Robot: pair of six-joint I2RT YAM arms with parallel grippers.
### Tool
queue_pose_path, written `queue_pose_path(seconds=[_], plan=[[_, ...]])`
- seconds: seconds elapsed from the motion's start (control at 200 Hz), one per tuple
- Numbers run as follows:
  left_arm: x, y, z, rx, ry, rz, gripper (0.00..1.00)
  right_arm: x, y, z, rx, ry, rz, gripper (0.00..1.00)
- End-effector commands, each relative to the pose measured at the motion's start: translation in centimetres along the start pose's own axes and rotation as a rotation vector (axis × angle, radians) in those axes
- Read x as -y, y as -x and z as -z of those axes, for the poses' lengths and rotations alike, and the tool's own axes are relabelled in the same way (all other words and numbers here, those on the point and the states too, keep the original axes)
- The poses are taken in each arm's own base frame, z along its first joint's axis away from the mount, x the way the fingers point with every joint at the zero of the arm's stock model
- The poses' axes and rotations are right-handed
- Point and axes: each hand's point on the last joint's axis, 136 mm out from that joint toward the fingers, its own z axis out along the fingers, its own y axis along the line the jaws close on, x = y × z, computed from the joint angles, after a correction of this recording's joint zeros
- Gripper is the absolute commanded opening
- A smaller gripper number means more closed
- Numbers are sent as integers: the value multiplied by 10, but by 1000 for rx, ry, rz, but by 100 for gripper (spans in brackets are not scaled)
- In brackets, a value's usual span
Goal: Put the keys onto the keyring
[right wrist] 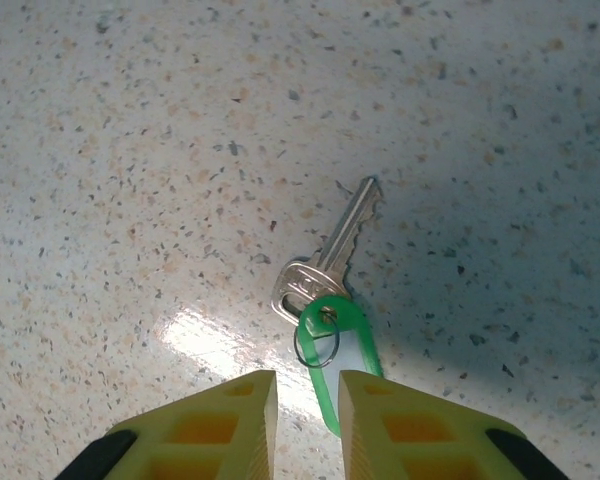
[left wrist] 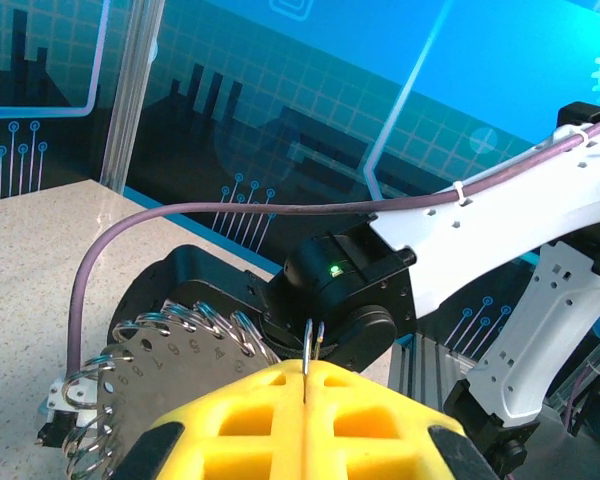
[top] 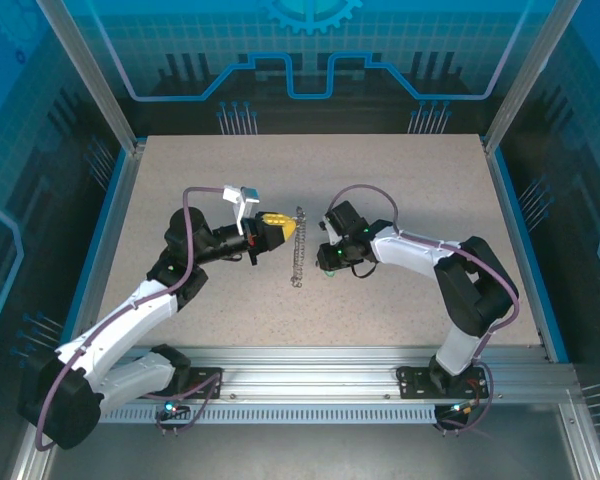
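A silvery key (right wrist: pixel 332 250) with a green plastic tag (right wrist: pixel 348 345) lies flat on the speckled table. My right gripper (right wrist: pixel 307 385) hovers just over it, its yellow fingers apart, and the tag's near end sits in the gap between them. The keyring (left wrist: pixel 170 365) is a numbered metal disc fringed with silvery wire links. My left gripper (left wrist: pixel 305 372) is shut on one thin wire link (left wrist: pixel 313 340) and holds the keyring up. From above, the keyring (top: pixel 298 250) hangs as a vertical strip between the left gripper (top: pixel 288 228) and the right gripper (top: pixel 325 258).
The right arm's black wrist (left wrist: pixel 345 290) and white link (left wrist: pixel 500 230) stand close in front of the left gripper. Bare tabletop (top: pixel 400 180) stretches behind both arms. An aluminium rail (top: pixel 310 365) runs along the near edge, and blue walls enclose the table.
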Motion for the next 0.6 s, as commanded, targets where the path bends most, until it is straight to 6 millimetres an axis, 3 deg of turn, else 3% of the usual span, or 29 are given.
queue_pose_path(seconds=[0.0,0.595], plan=[[7,12,5,44,-18,-43,0,3,-11,-7,-43,-28,-111,24],[6,9,5,48,-20,-43,0,6,-16,-30,-71,-16,-196,22]])
